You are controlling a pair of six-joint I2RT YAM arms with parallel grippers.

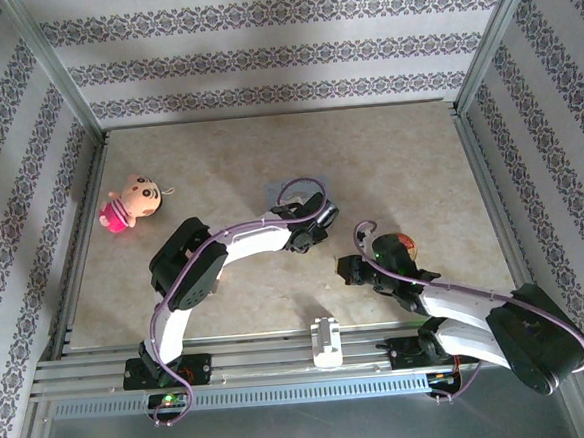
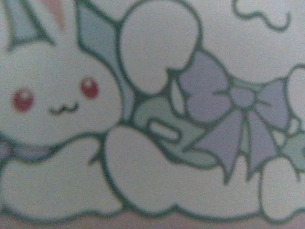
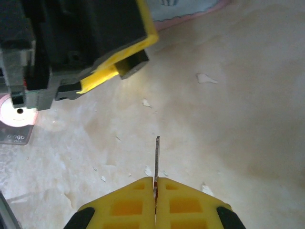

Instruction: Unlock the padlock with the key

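Two fingers of your right gripper (image 3: 156,181) pinch the key (image 3: 157,152). You cannot tell whether your left gripper (image 1: 320,217) is open.

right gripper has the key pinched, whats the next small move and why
The key juts from the shut right gripper over bare table, aimed at nothing, so probably ease it forward-left toward the left gripper by the tin. I cannot make out the padlock, so go slowly.
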